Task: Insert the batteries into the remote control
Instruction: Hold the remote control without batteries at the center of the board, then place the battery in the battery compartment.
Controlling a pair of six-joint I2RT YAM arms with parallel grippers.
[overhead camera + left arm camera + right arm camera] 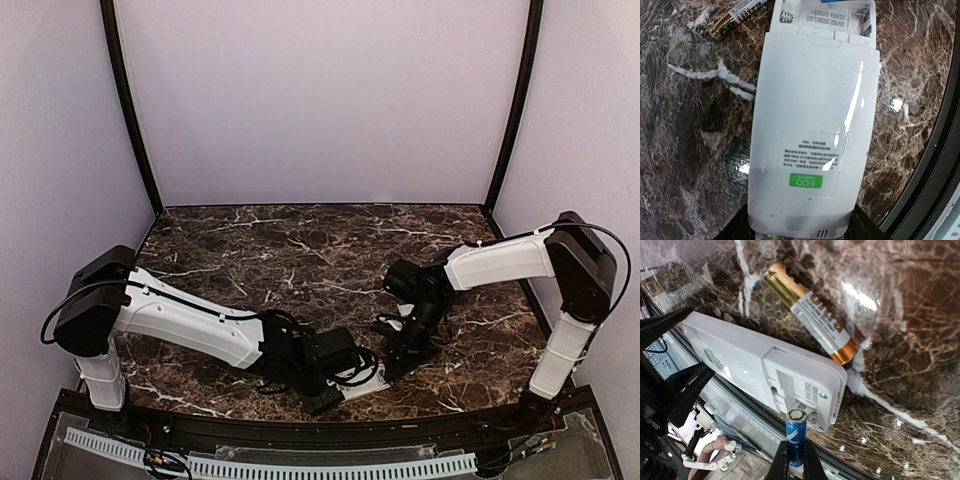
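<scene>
Inserting: right end effector pinching blue battery, remote control bay just ahead; left end effector clamping it; probably needing spring-end aligning next

Your remote control shows a smooth white plastic back, glossy enough to carry a bright glare streak, with a flat printed label stuck on. Its springs are bare coiled metal. The bench looks like polished dark marble, veined white. The blue battery has a shiny wrap and pale metal cap; the gold-capped battery gleams metallic.
</scene>
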